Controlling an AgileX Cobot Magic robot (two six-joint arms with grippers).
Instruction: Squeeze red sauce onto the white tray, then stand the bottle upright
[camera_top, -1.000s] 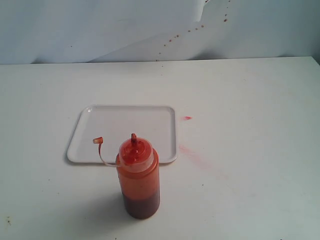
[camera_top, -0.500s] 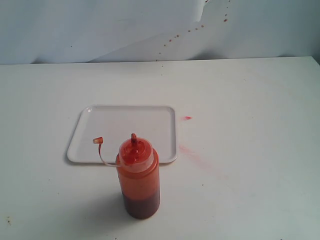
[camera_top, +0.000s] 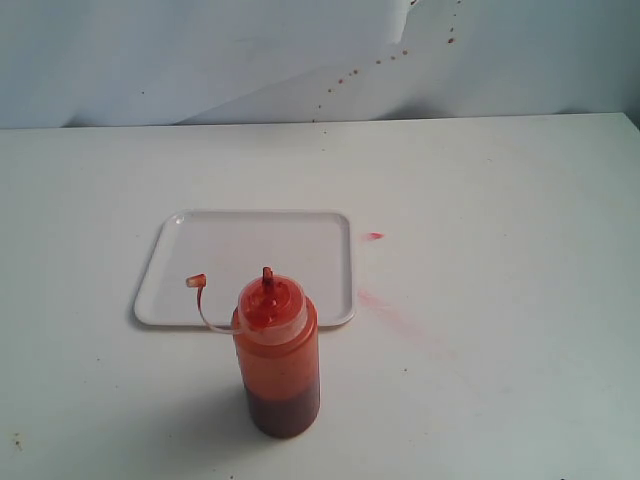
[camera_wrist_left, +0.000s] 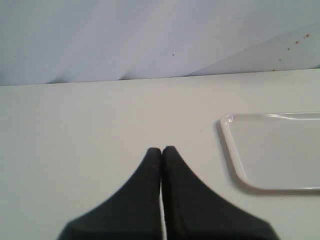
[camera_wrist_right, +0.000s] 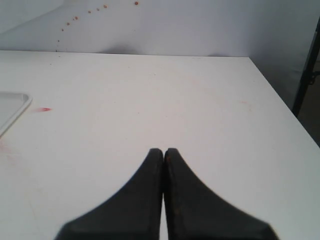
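Observation:
The orange-red squeeze bottle (camera_top: 277, 360) stands upright on the table just in front of the white tray (camera_top: 250, 250), its tethered cap (camera_top: 196, 281) hanging out over the tray's near edge. No glossy red drops show on the tray. Neither arm appears in the exterior view. My left gripper (camera_wrist_left: 162, 149) is shut with nothing in it, over bare table beside the tray's corner (camera_wrist_left: 230, 125). My right gripper (camera_wrist_right: 164, 150) is shut and empty too, above the table's right part, with the tray's corner (camera_wrist_right: 15, 107) at that picture's edge.
A small red fleck (camera_top: 375, 236) and a faint pinkish smear (camera_top: 385, 306) mark the table right of the tray. The white backdrop carries a line of dark red spatter (camera_top: 380, 60). The table's right edge (camera_wrist_right: 280, 107) drops off near my right gripper.

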